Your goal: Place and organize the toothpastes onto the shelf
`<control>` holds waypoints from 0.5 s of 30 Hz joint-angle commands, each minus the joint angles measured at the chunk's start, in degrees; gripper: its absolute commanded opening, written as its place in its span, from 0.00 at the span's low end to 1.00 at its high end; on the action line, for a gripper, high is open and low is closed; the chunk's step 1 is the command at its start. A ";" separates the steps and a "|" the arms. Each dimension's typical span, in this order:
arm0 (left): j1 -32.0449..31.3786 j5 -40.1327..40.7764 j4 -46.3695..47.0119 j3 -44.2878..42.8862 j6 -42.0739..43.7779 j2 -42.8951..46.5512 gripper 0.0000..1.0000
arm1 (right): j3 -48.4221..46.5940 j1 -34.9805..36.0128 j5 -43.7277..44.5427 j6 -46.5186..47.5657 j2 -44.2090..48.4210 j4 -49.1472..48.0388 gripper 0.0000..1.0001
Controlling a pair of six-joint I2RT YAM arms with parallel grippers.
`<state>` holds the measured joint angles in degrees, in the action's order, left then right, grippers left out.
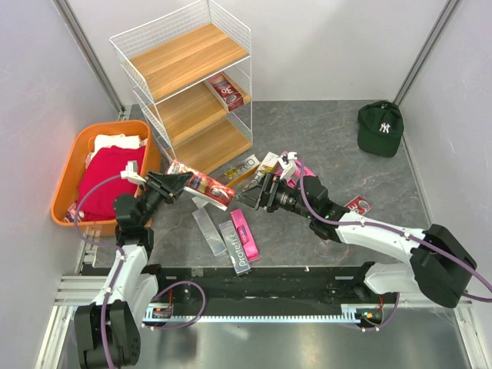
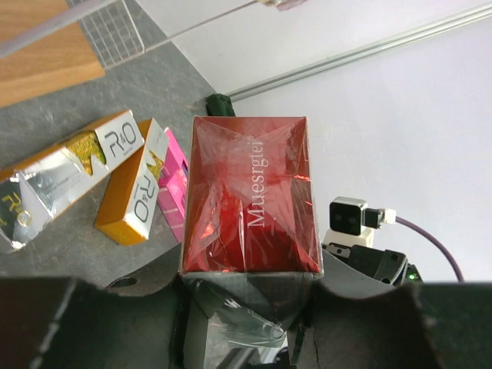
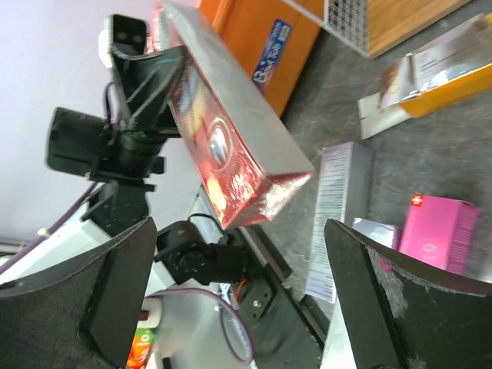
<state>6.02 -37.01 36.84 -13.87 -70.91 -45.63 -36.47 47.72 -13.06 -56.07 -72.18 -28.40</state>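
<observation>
My left gripper (image 1: 164, 184) is shut on one end of a dark red toothpaste box (image 1: 204, 187) and holds it above the table, tilted. The left wrist view shows the box (image 2: 250, 200) clamped in that gripper (image 2: 250, 286). My right gripper (image 1: 249, 197) is open, its jaws facing the box's free end (image 3: 254, 184) without touching it. The white wire shelf (image 1: 184, 84) stands at the back left, with one red box (image 1: 224, 91) on its middle board. Silver (image 1: 207, 227), grey (image 1: 235, 247), pink (image 1: 244, 233) and gold-white (image 1: 242, 167) toothpastes lie on the table.
An orange basket (image 1: 77, 150) with red and white cloths stands left of the shelf, close to my left arm. A green cap (image 1: 380, 127) lies at the back right. A small red box (image 1: 358, 204) lies beside my right arm.
</observation>
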 commanded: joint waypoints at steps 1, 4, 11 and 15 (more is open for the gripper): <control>0.48 -3.94 11.22 0.95 -8.27 -2.70 0.40 | 0.78 0.62 -3.11 -3.34 -2.26 -9.29 0.98; 0.48 -4.73 14.57 1.21 -9.94 -3.77 0.40 | 0.52 0.62 -5.12 -5.53 -5.24 -14.65 0.98; 0.48 -5.17 15.54 0.95 -11.00 -3.33 0.39 | -0.97 0.70 -7.07 -10.02 -13.24 -22.47 0.93; 0.48 -5.70 15.98 1.21 -11.61 -3.42 0.38 | -1.33 0.62 -6.98 -11.33 -14.74 -26.34 0.80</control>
<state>6.33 -40.95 47.35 -12.19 -78.67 -49.74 -36.03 48.16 -19.00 -65.10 -86.08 -45.50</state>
